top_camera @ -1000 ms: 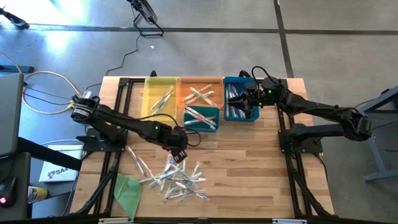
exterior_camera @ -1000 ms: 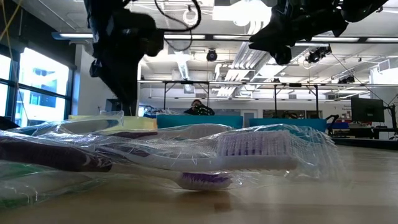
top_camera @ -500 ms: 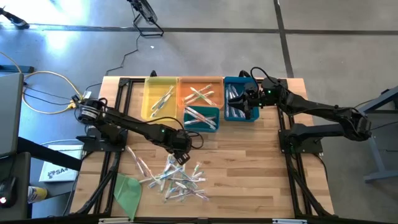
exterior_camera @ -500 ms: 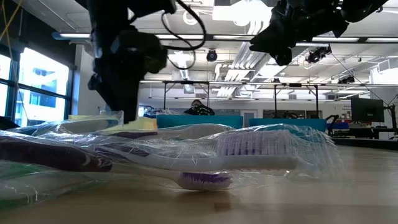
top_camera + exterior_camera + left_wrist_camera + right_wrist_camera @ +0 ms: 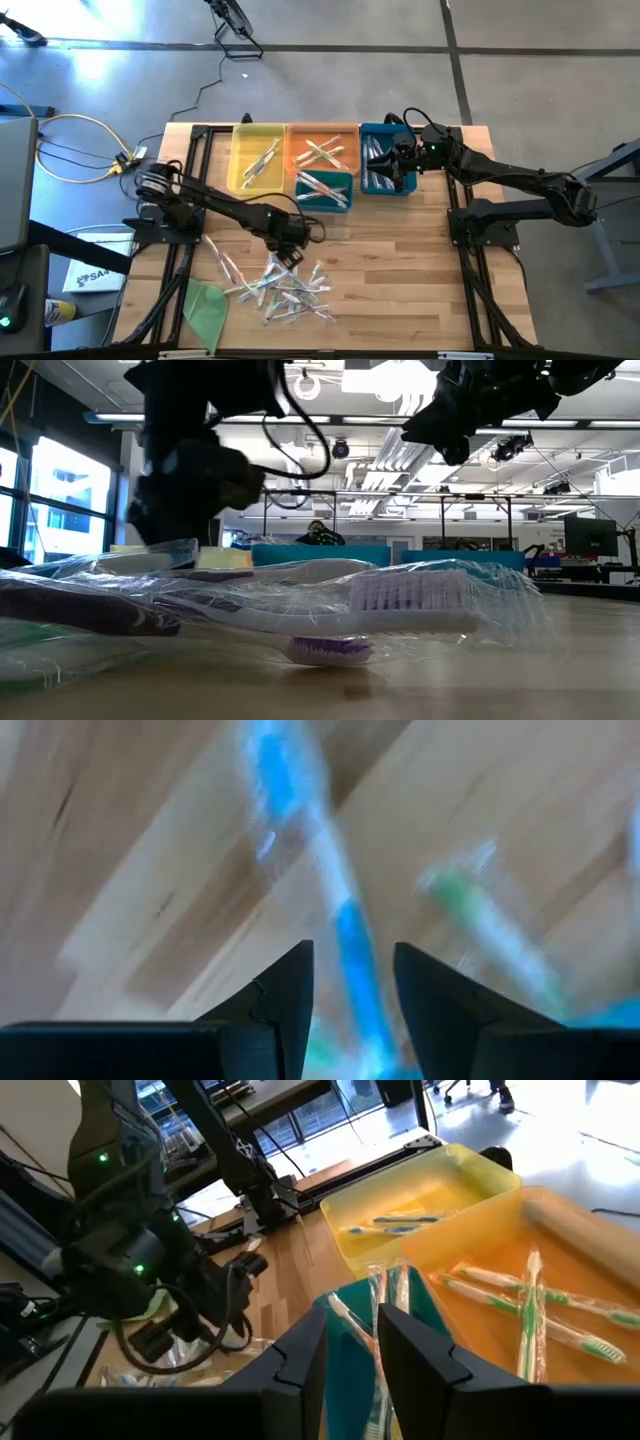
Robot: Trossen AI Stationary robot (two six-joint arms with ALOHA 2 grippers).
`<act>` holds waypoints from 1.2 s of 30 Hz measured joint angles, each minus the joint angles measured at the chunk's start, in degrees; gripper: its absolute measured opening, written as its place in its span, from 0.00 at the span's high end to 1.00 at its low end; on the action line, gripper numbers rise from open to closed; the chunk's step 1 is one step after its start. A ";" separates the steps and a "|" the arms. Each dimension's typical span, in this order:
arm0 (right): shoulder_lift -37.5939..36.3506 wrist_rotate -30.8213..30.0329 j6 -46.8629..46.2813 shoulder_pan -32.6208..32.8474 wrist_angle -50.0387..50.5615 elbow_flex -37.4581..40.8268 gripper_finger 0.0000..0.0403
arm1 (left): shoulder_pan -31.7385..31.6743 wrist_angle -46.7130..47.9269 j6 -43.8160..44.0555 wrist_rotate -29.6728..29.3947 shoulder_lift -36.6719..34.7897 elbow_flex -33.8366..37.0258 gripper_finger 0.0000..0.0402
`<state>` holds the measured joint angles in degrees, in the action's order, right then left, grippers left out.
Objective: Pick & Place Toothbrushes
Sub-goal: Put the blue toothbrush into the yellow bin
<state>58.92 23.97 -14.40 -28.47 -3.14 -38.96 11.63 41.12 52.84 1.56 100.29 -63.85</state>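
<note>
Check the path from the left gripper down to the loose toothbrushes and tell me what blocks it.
Nothing visible blocks it. The left gripper hangs at the upper edge of the toothbrush pile on the table, its jaws apart with a blue-handled toothbrush lying right ahead of them in the wrist view.

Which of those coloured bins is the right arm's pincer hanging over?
The blue bin, the one farthest right in the row. The right pincer hangs over it; the yellow, orange and teal bins sit leftward.

We can't read any text; only partial letters on a white box (image 5: 88, 275) at lower left of the high view.
</note>
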 joint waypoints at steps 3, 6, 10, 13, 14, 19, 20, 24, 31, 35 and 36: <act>0.00 -0.02 0.73 0.00 0.55 0.02 0.79 | 0.01 -1.56 0.51 1.25 1.19 -0.14 0.66; 0.00 -0.02 0.75 0.00 0.62 0.00 0.79 | 0.01 -1.15 1.08 2.47 1.61 -0.09 0.66; 0.00 -0.02 0.75 -0.02 0.76 0.00 0.79 | 0.01 -0.68 1.54 3.29 2.64 0.01 0.66; 0.00 -0.06 0.75 -0.02 0.81 0.00 0.79 | 0.01 -0.90 1.62 3.85 2.96 -0.12 0.66; 0.00 -0.18 0.75 -0.02 0.86 0.00 0.79 | 0.01 -1.08 1.63 3.89 3.24 -0.11 0.66; 0.00 -1.75 0.75 -0.02 1.25 0.00 0.79 | -0.01 -0.94 1.59 3.90 3.60 -0.24 0.66; 0.00 -1.79 0.75 -0.02 1.25 0.00 0.79 | -0.01 -0.98 1.59 3.89 3.61 -0.23 0.66; 0.00 -2.01 0.75 -0.02 1.23 0.00 0.79 | -0.01 -0.98 1.48 3.89 3.65 -0.20 0.66; 0.00 -3.35 0.75 -0.02 1.22 0.00 0.79 | -0.01 -1.02 1.48 3.87 3.69 -0.16 0.67; 0.00 -3.32 0.75 -0.02 1.22 0.00 0.79 | -0.01 -0.60 1.46 3.45 3.72 -0.11 0.74; 0.00 -3.32 0.75 -0.02 1.22 0.00 0.79 | -0.01 -0.47 1.46 3.33 3.72 -0.11 0.76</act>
<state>58.92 20.64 -13.65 -28.49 -1.91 -38.96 11.62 40.65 54.30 4.89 104.01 -63.96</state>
